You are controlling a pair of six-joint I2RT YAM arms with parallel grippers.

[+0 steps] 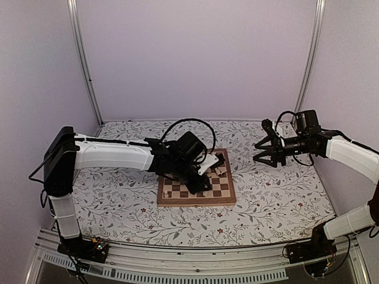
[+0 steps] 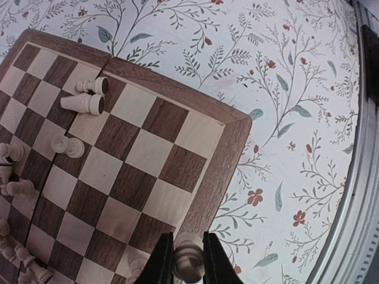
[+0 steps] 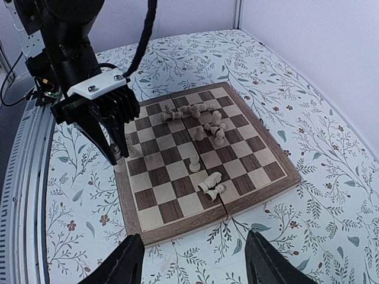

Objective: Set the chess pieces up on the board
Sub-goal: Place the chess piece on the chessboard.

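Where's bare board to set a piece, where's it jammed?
Free: brown-and-cream wooden chessboard squares along the border nearest the right wrist camera, either side of two toppled beige wooden pieces. Crowded: fallen heap toward the far border, and the edge under the left gripper.

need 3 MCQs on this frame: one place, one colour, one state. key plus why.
1. Where is the right gripper relative to the board?
A) over its middle
B) off its right side, above the floral cover
C) resting on it

2. What colour are the chess pieces?
A) pale beige
B) black
C) red

3. What state are the left fingers in?
A) wide open, empty
B) out of view
C) shut on a chess piece

Key: 1 B, it hangs beyond the board's right edge. 2 A, every piece is pale wood. 3 C, a pale piece sits pinched between them.
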